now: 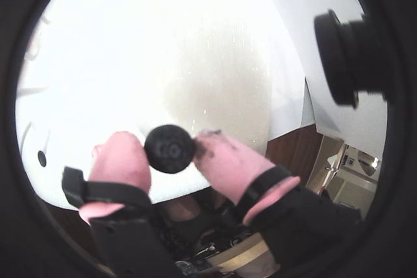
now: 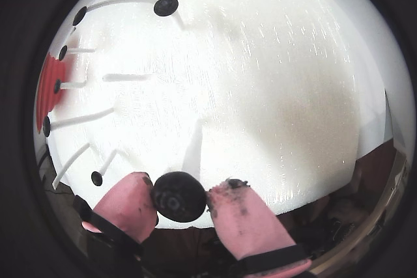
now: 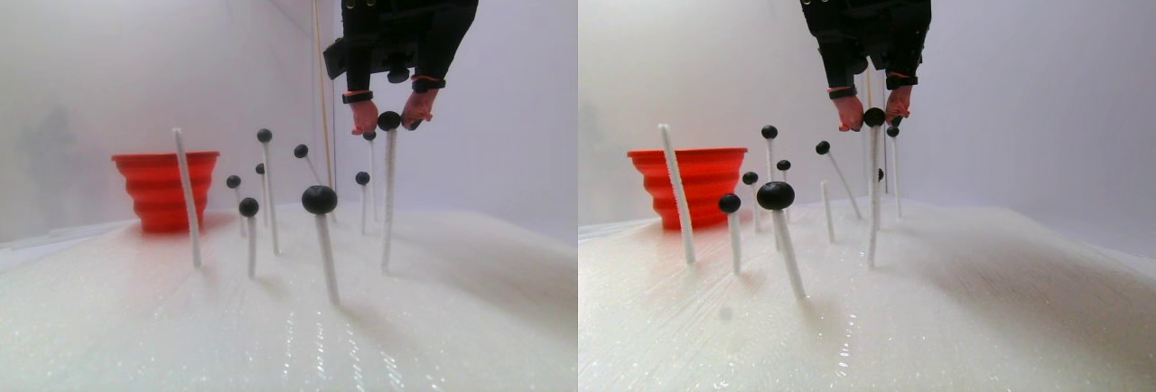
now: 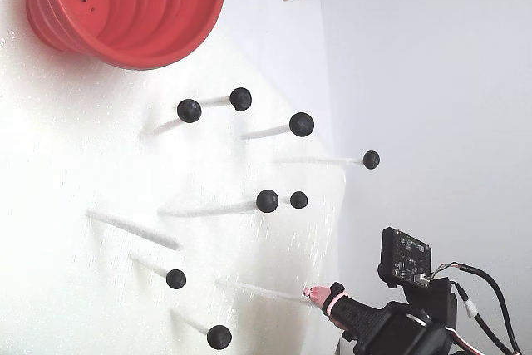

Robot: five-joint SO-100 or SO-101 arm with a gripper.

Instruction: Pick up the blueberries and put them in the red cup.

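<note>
Pick step: pink fingers (image 2: 127, 203) clamped on blueberry (image 2: 179, 196) atop white stick (image 3: 388, 198). Next: lift it free, carry to red cup (image 3: 164, 189).

The hand (image 3: 388, 123) sits high, level with the tip of a tall white stick (image 3: 386, 202), pinching one black blueberry (image 3: 389, 121). Between it and the red cup (image 3: 164, 189), in the stereo pair view, stands a cluster of upright white sticks topped with blueberries (image 3: 319, 200), some leaning, with narrow gaps. Above their tips the air is open. In the fixed view the cup's mouth (image 4: 179, 35) is clear, and the white surface (image 4: 50, 288) lies bare away from the sticks.
</note>
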